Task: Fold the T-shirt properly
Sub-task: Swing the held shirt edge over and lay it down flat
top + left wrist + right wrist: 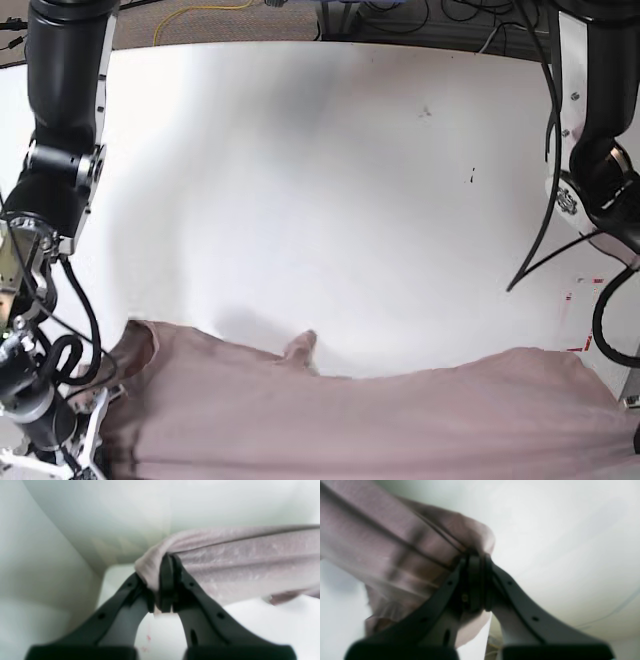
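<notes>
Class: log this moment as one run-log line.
left gripper: shut on T-shirt | right gripper: shut on T-shirt | shirt: stretched between arms | fold: not yet

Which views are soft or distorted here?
Left wrist: blurred throughout, left gripper and T-shirt soft-edged. Right wrist: blurrier still, T-shirt smeared around the right gripper. Base: sharp, but the table edge bows like fisheye.

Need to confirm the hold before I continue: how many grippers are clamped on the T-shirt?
2. The left gripper is shut on a bunched edge of the T-shirt. The right gripper is shut on another bunched edge. The base view hides both grips.
</notes>
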